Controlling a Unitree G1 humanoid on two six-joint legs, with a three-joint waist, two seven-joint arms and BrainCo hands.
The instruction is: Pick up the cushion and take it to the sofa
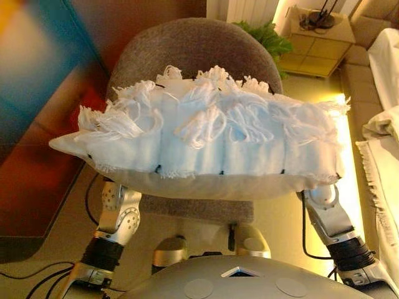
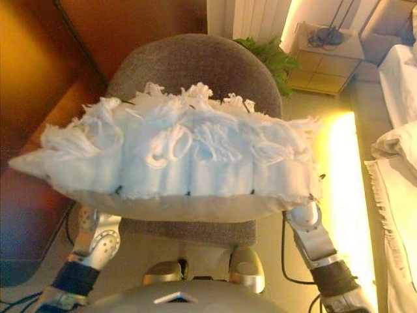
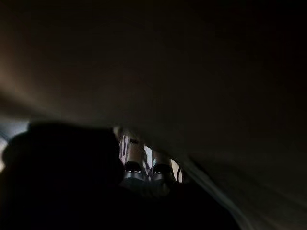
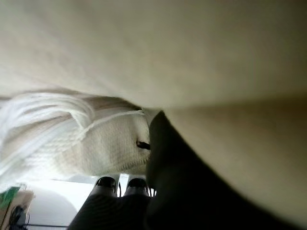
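- White and tasselled, the cushion (image 1: 206, 143) is held up off the grey chair (image 1: 193, 50), carried across both arms in front of the robot.
- Left hand (image 3: 139, 163) and right hand (image 4: 120, 184) sit under the cushion's ends; whether their fingers curl or lie flat I cannot tell.
- To carry it well, keep both arms level and pressed evenly, so the wide, floppy cushion does not sag or tip off one end.
- Turning away calls for clearing the chair back; a green plant (image 1: 268, 34) and a small cabinet (image 1: 318, 43) stand beyond, and white bedding (image 1: 383, 124) lies to the right.
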